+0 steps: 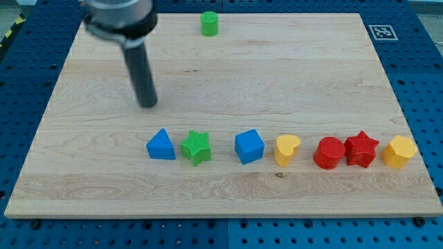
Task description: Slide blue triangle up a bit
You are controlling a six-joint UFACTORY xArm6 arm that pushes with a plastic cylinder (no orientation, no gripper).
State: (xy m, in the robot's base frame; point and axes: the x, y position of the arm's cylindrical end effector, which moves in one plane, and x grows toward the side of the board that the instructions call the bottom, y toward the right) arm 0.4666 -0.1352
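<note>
The blue triangle (160, 145) lies on the wooden board (277, 76), at the left end of a row of blocks in the lower half. My tip (147, 104) is above it in the view, slightly left, a short gap away and not touching it. A green star (196, 147) sits right beside the triangle on its right.
Further right in the row lie a blue cube (248, 146), a yellow heart (286, 149), a red cylinder-like block (329, 153), a red star (361, 149) and a yellow hexagon (399, 151). A green cylinder (210, 23) stands near the board's top edge.
</note>
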